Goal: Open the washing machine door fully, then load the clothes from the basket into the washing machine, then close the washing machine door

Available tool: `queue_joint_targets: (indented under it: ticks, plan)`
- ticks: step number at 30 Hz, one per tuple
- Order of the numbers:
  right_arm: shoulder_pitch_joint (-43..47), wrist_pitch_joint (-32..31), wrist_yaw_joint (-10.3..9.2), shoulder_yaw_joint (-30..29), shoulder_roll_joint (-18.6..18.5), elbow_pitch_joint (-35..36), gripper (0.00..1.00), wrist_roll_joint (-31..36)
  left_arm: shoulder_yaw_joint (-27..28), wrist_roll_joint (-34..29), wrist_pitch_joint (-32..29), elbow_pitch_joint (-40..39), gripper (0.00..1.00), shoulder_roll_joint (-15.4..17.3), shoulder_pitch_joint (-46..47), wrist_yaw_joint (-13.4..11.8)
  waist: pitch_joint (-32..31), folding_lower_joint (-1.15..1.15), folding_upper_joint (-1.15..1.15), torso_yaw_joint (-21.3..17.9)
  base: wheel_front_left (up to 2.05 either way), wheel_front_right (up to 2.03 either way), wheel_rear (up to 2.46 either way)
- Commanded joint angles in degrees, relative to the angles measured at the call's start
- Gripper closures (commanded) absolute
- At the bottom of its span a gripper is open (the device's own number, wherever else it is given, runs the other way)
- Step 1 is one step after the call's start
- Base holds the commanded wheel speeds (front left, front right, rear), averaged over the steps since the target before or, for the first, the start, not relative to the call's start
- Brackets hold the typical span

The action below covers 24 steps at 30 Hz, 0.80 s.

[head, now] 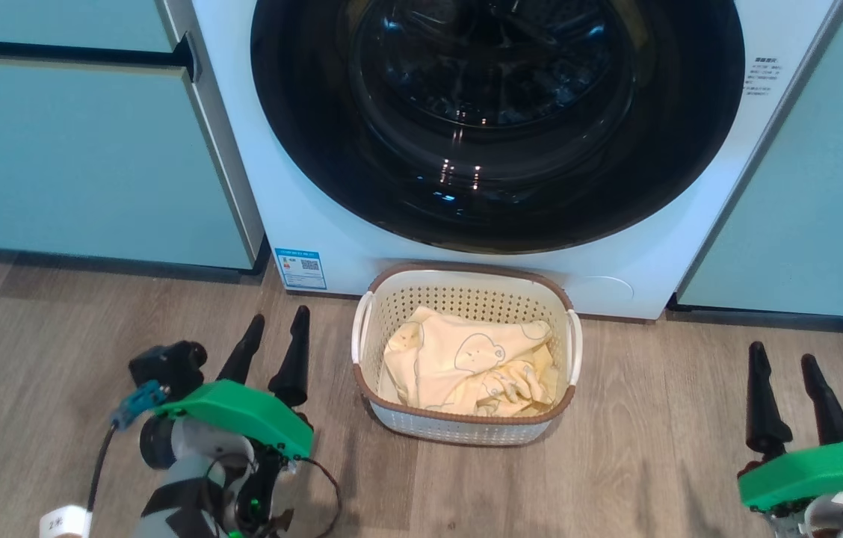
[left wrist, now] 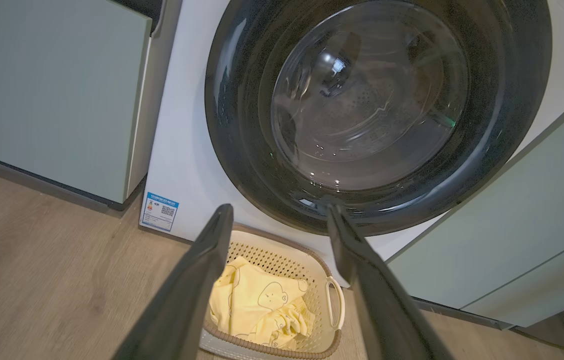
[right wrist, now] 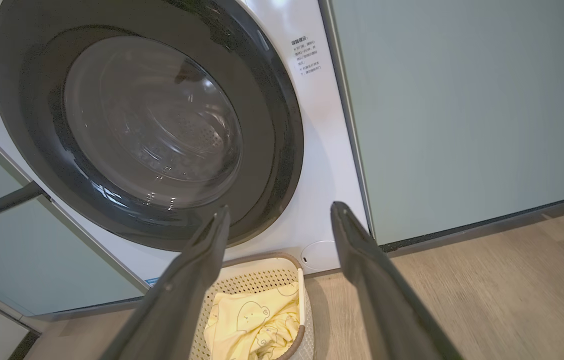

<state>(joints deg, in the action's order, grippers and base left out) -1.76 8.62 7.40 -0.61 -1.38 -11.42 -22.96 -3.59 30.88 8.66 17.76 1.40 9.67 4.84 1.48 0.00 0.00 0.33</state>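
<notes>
Left gripper (head: 279, 314), right gripper (head: 782, 351): both spread wide, empty | step 1 pending: washing machine door (head: 496, 127) shut ahead | next, we likely hook its rim, swing open.

Washing machine door (right wrist: 147, 127) shut, seated flush on the white washing machine (right wrist: 324, 165). Basket (right wrist: 257, 285) stands on the wood floor (right wrist: 487, 285), close before the machine and below the door. It holds pale yellow clothes (right wrist: 252, 325) (one printed with bear faces). Right gripper (right wrist: 280, 207) spread wide, nothing between its fingers. Pale teal cabinet (right wrist: 462, 110) adjoins the machine.
</notes>
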Motion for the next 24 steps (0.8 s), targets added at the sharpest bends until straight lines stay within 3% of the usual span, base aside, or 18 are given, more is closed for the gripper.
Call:
queue_joint_targets:
  ticks: [1, 24]
  plan:
    - [-3.78, 0.87, 0.07, 0.95, -1.04, 2.43, 0.0, 1.78, 1.28, -1.76, 0.84, -1.66, 0.0, 1.09, 3.52, -0.19, 0.01, 0.0, 0.0, 0.03, 0.0, 0.0, 0.0]
    - [-4.46, 4.76, 0.08, 1.39, -1.37, 3.93, 0.0, 15.81, 0.33, -16.94, 4.72, -0.29, 0.0, 1.36, 7.11, -2.29, 0.06, 0.0, 0.0, -0.09, 0.0, 0.0, 0.0]
